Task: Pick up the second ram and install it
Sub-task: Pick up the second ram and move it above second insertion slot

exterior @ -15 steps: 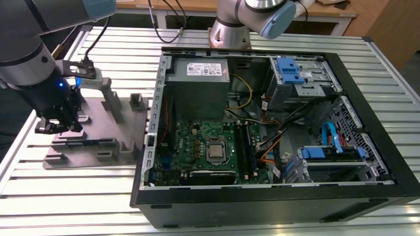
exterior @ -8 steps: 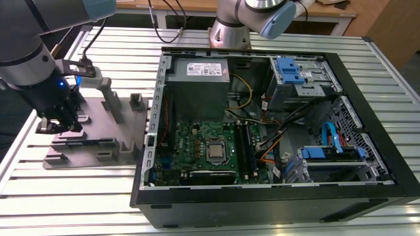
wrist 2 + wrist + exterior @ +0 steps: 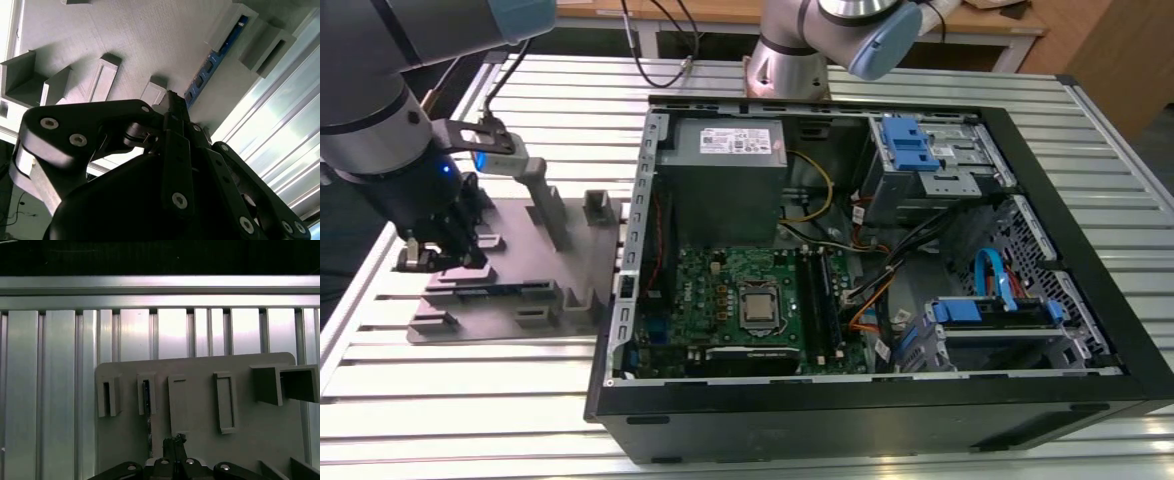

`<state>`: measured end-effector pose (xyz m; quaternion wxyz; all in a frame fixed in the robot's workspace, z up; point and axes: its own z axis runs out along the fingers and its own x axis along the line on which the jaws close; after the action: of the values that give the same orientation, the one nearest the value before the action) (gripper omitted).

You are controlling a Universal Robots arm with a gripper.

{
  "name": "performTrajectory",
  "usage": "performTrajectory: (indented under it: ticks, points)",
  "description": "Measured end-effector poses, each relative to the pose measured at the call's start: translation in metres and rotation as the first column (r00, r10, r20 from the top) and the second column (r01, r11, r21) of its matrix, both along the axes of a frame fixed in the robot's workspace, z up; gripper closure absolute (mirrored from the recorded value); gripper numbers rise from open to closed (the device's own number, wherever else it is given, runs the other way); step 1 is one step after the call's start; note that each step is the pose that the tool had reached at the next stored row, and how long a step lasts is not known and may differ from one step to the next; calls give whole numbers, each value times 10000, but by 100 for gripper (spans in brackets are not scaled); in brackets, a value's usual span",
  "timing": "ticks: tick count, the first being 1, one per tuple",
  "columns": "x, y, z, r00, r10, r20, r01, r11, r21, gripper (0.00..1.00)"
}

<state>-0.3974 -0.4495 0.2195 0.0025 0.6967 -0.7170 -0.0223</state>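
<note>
The second ram (image 3: 491,292) is a thin dark stick standing on edge in a slot of the grey fixture plate (image 3: 520,240), on the exterior view's left. In the second wrist view the ram (image 3: 214,64) runs between two grey blocks, just beyond the fingertips. In the first wrist view the ram (image 3: 148,426) appears as a thin dark line. My gripper (image 3: 430,256) hovers low over the plate, close to the stick and apart from it. Its fingers (image 3: 172,107) are shut together with nothing between them; the tip (image 3: 174,443) points at the plate.
An open computer case (image 3: 1067,250) lies on the slatted metal table (image 3: 467,400), to the exterior view's right of the plate. Inside it are the motherboard (image 3: 720,280), its memory slots (image 3: 817,290), a power supply (image 3: 720,170), cables and blue drive brackets. A second robot base (image 3: 787,60) stands behind.
</note>
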Motion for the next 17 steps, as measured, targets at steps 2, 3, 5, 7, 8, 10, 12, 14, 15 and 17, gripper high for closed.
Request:
performTrajectory:
  ticks: [2, 3, 5, 7, 8, 10, 12, 14, 15, 17]
  points:
    - [0, 0, 0, 10000, 3, 0, -3, 10000, 0, 90]
    - [0, 0, 0, 10000, 4, 0, -4, 10000, 0, 90]
    - [0, 0, 0, 10000, 5, 0, -5, 10000, 0, 89]
    - [0, 0, 0, 10000, 8, 0, -8, 10000, 0, 77]
    - [0, 0, 0, 10000, 9, 0, -9, 10000, 0, 77]
    - [0, 0, 0, 10000, 10, 0, -10, 10000, 0, 71]
    - [0, 0, 0, 10000, 12, 0, -12, 10000, 0, 71]
    - [0, -16, 0, 10000, 12, 0, -12, 10000, -1, 71]
    - [0, -40, -1, 10000, 12, 0, -12, 10000, -1, 71]
    - [0, -109, -8, 10000, 12, 1, -12, 10000, -1, 71]
